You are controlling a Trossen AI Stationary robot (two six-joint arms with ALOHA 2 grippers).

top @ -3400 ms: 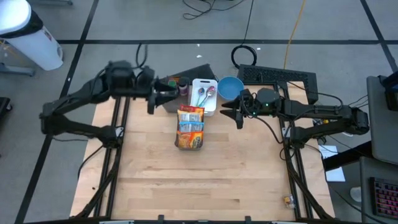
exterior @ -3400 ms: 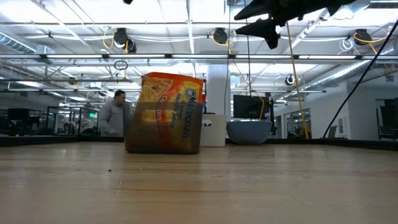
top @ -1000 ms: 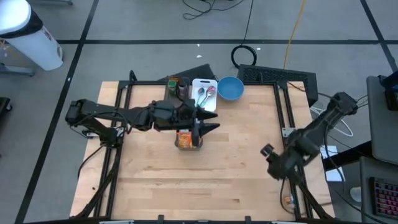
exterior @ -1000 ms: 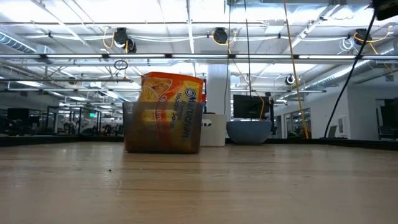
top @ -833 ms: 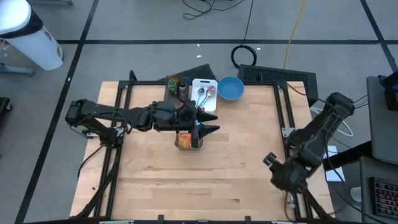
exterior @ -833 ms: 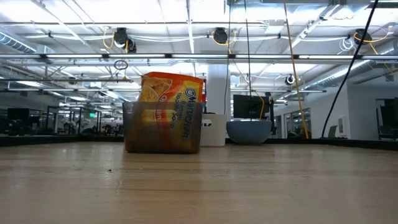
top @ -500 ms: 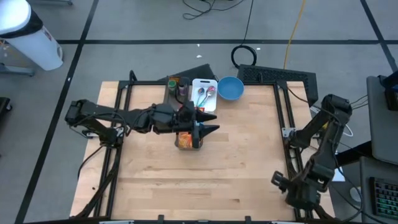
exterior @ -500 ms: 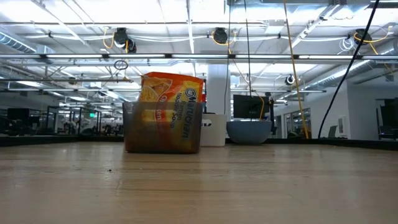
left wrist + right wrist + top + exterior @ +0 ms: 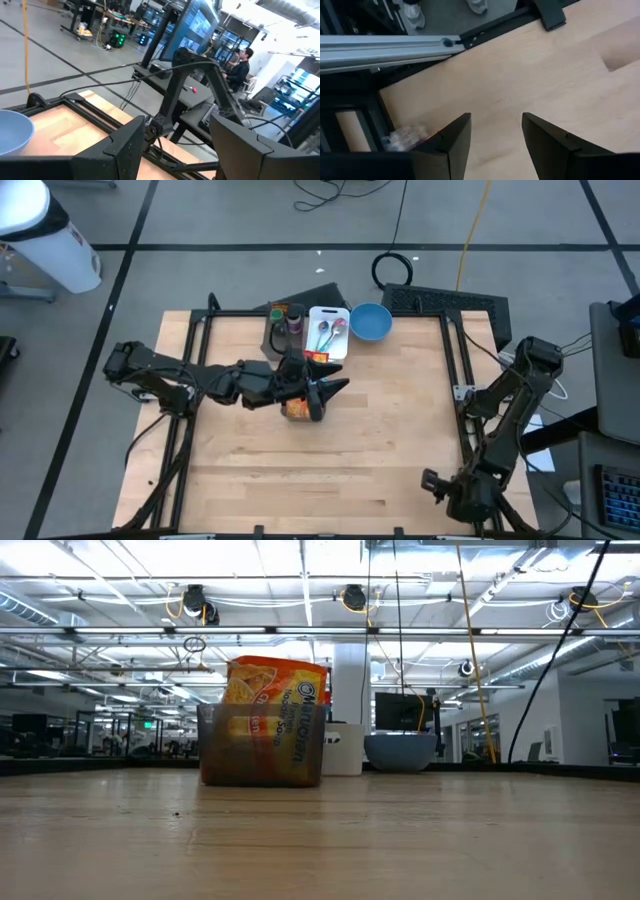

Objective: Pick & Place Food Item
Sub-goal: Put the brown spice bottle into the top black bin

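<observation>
The orange noodle packet (image 9: 276, 705) stands upright in a dark, see-through container (image 9: 262, 745) a little behind the middle of the tabletop (image 9: 380, 430), its long axis vertical and its printed face turned toward the front edge; in the low view its top rises above the container's rim. From above, most of it is hidden under the left gripper (image 9: 330, 392), which hangs right over the container with its two fingers spread apart and pointing toward the right side of the tabletop, holding nothing. The left arm reaches in high and nearly flat from the left edge. Behind the container, near the back edge, a white tray (image 9: 328, 332) with spoons, a blue bowl (image 9: 371, 321) and a small jar (image 9: 280, 317) sit close together, leaving little room there. The front half and the right half of the tabletop lie bare and wide. The right arm is folded down over the front right corner, and the right gripper (image 9: 494, 134) points down at the wood there, its fingers parted with nothing between them; a small crumpled wrapper (image 9: 406, 136) lies beside the frame rail.
</observation>
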